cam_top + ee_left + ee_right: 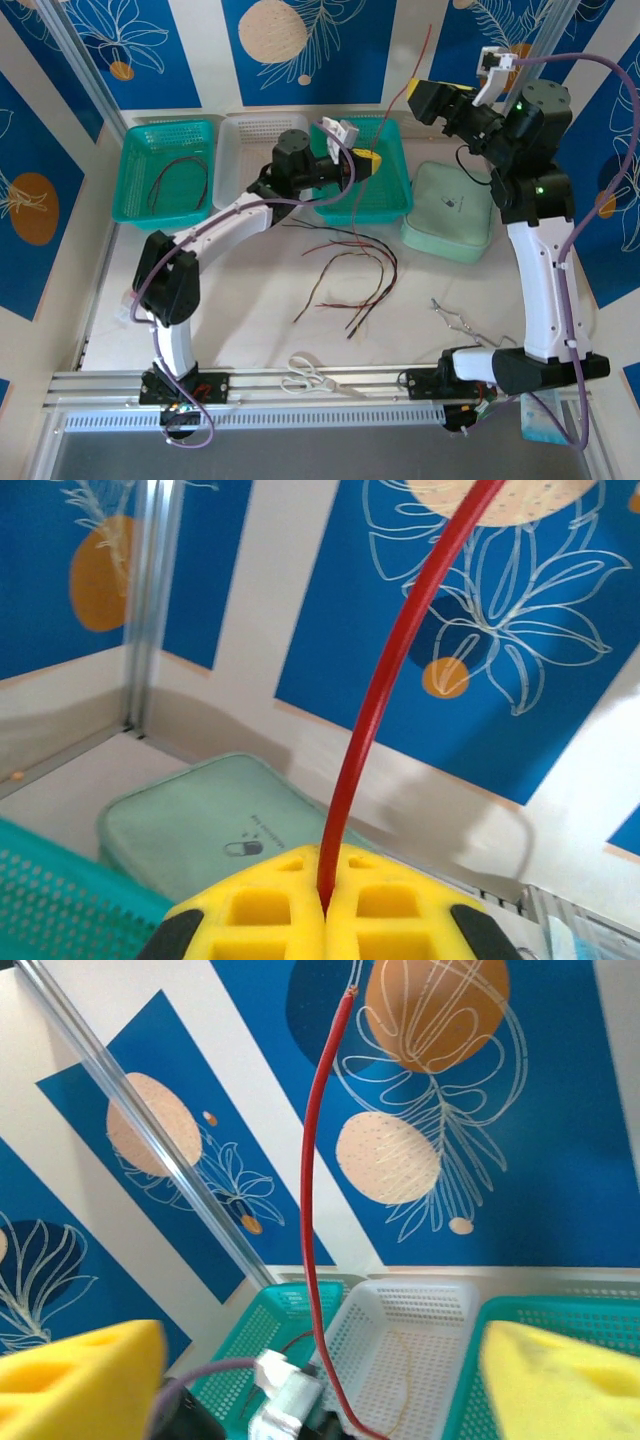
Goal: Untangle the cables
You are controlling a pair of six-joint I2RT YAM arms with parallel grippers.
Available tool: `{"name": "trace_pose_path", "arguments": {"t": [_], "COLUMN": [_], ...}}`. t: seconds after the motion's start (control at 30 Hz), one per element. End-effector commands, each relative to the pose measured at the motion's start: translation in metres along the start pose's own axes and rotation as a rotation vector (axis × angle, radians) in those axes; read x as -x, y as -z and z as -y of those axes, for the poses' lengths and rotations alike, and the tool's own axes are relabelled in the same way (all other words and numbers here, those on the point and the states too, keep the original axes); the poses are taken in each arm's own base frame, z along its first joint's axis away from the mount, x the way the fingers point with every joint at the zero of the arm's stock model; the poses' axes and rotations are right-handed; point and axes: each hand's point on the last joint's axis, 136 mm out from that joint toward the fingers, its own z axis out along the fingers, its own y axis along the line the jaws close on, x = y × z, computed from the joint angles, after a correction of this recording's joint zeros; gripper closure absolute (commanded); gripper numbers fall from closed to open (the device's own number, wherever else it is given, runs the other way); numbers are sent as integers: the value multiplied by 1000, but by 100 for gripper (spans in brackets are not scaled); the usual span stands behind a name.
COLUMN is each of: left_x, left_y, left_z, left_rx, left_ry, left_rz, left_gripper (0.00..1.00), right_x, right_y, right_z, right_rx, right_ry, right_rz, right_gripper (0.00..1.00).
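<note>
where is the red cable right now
In the top view the red cable stands up from the shut left gripper, above the right-hand teal basket, curving up beside the open right gripper.

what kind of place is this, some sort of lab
Probably a robotics lab test cell: a left arm and right arm bolted at the table edge, printed blue backdrop panels walling it in, and plastic baskets with loose wires laid out.

Lighting bright, even and diffuse in all three views, no glare. Only soft, faint shadows on the bench (240, 300) under the arms. Top view sharp throughout. Wrist views: left fingers (260, 910) and right fingers (80, 1370) too close, blurry; red cable (375, 720) reasonably sharp
</note>
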Motion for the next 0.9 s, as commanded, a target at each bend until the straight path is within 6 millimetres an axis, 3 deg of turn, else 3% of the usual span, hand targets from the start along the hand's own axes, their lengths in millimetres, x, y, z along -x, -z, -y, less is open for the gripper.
{"name": "trace_pose_path", "arguments": {"t": [0.0, 0.2, 0.33, 0.53, 0.67, 0.87], "left_x": [54, 110, 147, 186, 203, 198], "left_y": [37, 98, 148, 228, 274, 335], "left_z": [-2, -32, -62, -97, -118, -166], "left_rx": [119, 358, 564, 929, 1075, 1308], "left_ry": [-113, -224, -289, -439, -495, -454], "left_rz": [79, 174, 190, 183, 213, 236], "left_gripper": [100, 100, 100, 100, 100, 100], "right_x": [15, 18, 18, 13, 10, 6], "right_y": [17, 27, 34, 35, 34, 35], "right_z": [-2, 12, 23, 25, 24, 24], "right_rx": [-12, -51, -98, -92, -82, -80], "right_ry": [20, -6, -21, -29, -33, -37], "right_rz": [67, 79, 113, 98, 87, 74], "right_gripper": [9, 8, 1, 1, 1, 1]}}
